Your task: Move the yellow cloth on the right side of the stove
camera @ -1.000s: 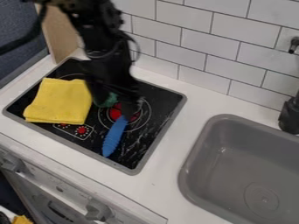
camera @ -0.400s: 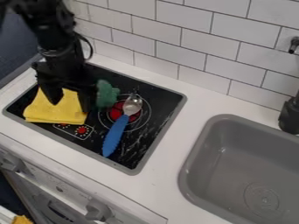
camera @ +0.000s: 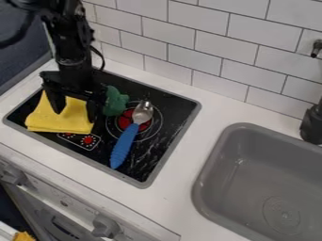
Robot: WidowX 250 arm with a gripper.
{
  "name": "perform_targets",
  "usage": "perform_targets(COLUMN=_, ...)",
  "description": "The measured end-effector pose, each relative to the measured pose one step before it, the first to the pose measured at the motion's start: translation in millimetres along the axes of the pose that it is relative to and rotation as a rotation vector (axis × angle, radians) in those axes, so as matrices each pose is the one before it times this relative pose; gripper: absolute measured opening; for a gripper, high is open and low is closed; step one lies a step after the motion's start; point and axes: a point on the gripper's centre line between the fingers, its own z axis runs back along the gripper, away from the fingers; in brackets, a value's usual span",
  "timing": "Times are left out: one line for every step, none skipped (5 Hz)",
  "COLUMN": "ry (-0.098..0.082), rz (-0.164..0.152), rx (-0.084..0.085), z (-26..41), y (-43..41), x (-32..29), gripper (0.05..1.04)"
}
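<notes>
- Here's the yellow cloth [camera: 53,123], flat on the stove's [camera: 171,100] left side!
- Over it, the fingers [camera: 58,101] are spread wide, straddling fabric, presumably to pinch up a fold.
- Just beside, a green toy [camera: 114,103]; careful, it could get knocked.
- Further right, the blue-handled spoon [camera: 125,142] likely crowds the landing spot.

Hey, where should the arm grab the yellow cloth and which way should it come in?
I'd pinch up a fold near the middle of the cloth, coming from above. It lies folded and fairly flat on the stove, giving little to catch from the side. The gripper hangs open over it, beside the green toy.
</notes>
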Motion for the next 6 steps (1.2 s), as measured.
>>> perform_targets(ry=0.0044, rz=0.0211, rx=0.0157, z=0.81, y=5.35, x=4.00, gripper=1.001)
perform_targets(ry=0.0349, rz=0.0325, rx=0.0070, z=-10.06, y=8.25, x=-3.61, gripper=1.001)
perform_targets(ry=0.0150, rz=-0.0050, rx=0.0014, z=-3.24, y=2.34, x=5.87, gripper=1.001)
perform_targets(ry=0.0067, rz=0.0216, rx=-0.0262, z=-3.76, y=7.41, x=5.63, gripper=1.000)
perform_targets(ry=-0.0061, rz=-0.0056, rx=-0.0616, z=-4.60, y=5.42, x=13.42, gripper=1.001)
perform_targets(ry=-0.0029, rz=-0.0079, rx=0.0002, z=-1.19, y=2.23, x=11.30, gripper=1.001)
